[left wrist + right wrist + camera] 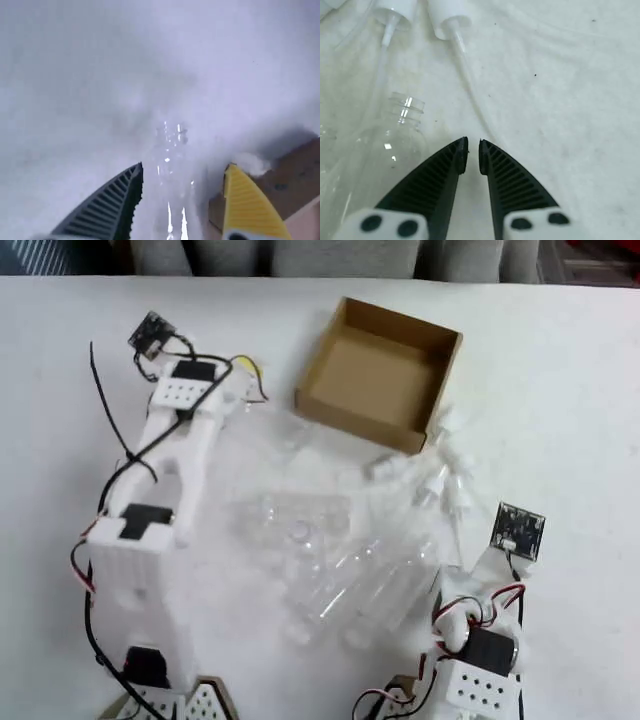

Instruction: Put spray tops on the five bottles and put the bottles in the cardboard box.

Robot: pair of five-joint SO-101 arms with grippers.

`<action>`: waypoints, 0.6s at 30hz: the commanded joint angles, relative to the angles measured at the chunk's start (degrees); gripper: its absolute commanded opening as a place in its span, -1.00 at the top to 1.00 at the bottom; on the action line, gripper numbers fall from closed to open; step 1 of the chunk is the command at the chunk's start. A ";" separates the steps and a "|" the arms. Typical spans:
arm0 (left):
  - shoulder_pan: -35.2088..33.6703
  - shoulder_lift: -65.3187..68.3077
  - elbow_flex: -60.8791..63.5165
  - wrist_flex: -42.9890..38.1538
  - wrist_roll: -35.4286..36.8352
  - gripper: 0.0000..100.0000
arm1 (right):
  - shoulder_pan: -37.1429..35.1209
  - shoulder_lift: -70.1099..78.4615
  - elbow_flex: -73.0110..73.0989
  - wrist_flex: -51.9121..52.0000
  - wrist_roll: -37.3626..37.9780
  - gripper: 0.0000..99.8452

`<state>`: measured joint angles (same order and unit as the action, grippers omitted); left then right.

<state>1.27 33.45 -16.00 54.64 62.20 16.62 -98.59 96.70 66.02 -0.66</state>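
In the high view, the left arm (170, 440) stretches toward the shallow brown cardboard box (355, 430), which has nothing in it. The right arm (480, 650) sits near the heap of clear plastic bottles (345, 570), which lie on their sides on the white table (580, 390). The white spray tops (450, 475) are scattered ahead of the right arm, so it looks the nearer one for picking up a top. No bottle wears a top yet.

In the left wrist view, the left gripper (184, 167) is spread wide, with a black finger on one side and a yellow finger on the other. A single clear bottle (170, 145) lies between the fingers. Its long axis runs straight out ahead of the tips, so closing would pinch it across its width. Whether the pads touch it I cannot tell. The box wall (300, 170) stands just outside the yellow finger, a closeness the high view barely shows.

In the right wrist view, the right gripper (473, 141) is all but closed, with a thin slit between the tips and nothing in it. The open threaded neck of a clear bottle (406, 107) lies just off to one side of the jaws, roughly parallel to them. Two white spray tops (447, 20) lie ahead of the tips. The thin dip tube of the nearer one trails back almost to the tips.
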 commanded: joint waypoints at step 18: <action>3.82 14.90 -26.73 19.25 0.09 0.33 | -0.31 0.31 0.26 0.57 -0.26 0.97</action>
<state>2.15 49.36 -37.01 67.12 62.20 16.62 -98.59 96.70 66.02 -0.66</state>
